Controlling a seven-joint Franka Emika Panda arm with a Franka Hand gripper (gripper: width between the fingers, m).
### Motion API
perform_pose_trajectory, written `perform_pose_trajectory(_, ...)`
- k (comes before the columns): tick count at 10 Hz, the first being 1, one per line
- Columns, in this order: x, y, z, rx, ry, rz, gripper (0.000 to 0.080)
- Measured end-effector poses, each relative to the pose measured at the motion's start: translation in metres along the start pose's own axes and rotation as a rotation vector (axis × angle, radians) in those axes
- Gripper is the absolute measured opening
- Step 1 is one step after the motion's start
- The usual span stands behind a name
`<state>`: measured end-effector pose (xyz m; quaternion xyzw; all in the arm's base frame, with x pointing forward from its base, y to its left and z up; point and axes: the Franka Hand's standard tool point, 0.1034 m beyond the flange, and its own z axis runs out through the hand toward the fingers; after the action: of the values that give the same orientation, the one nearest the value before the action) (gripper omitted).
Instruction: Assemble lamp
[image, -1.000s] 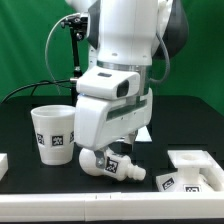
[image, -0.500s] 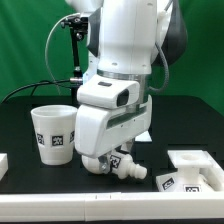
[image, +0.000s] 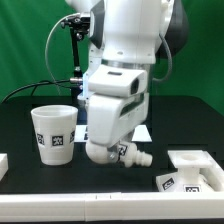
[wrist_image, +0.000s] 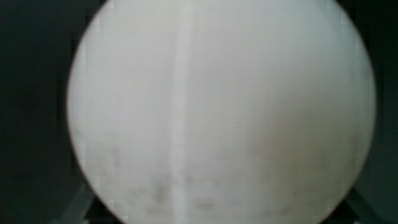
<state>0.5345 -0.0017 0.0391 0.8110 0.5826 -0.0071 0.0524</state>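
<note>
- Your hand (image: 106, 145) is down over the bulb (image: 120, 155), near the middle of the table's front edge. A finger shows against the bulb's side in the exterior view. The wrist view shows only the bulb's round head (wrist_image: 222, 105) filling the picture. The hand is clamped on the bulb.
- The bulb lies roughly on its side, with its round head toward the exterior view's left and its narrow end toward the exterior view's right. It is not clear whether it rests on the table (image: 60, 182) or hangs just off it.
- The shade (image: 55, 130) stands upright, mouth up, near the front edge on the exterior view's left. It is close to the bulb but not joined to it.
- The base (image: 195, 172) sits at the front corner on the exterior view's right, well apart from the shade. Nothing stands on it.
- Judged from this, no joint is made yet, because all three lamp parts are separate. You appear to be at the first step, taking up the bulb.
- What is left for you is to seat the bulb in the base, then set the shade over it.
</note>
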Motion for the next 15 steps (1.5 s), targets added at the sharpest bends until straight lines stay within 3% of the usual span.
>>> perform_pose_trajectory(1, 0.004, -0.013, -0.010, -0.031, 0.006, -0.159, 0.0425)
perform_pose_trajectory(2, 0.002, -0.023, -0.015, -0.039, 0.015, -0.234, 0.0425)
perform_pose_trajectory(3, -0.008, -0.025, -0.014, -0.035, 0.016, -0.285, 0.0426)
perform_pose_trajectory(7, -0.010, -0.024, -0.012, -0.039, -0.008, -0.531, 0.0427)
perform_pose_trajectory(9, 0.012, -0.043, -0.027, -0.069, -0.032, -0.867, 0.0429)
perform_pose_trajectory(10, 0.018, -0.052, -0.026, -0.079, -0.041, -0.999, 0.0429)
perform_pose_trajectory(11, 0.014, -0.056, -0.023, -0.055, -0.054, -1.045, 0.0429)
perform_pose_trajectory(15, 0.013, -0.056, -0.023, -0.052, -0.067, -1.270, 0.0429)
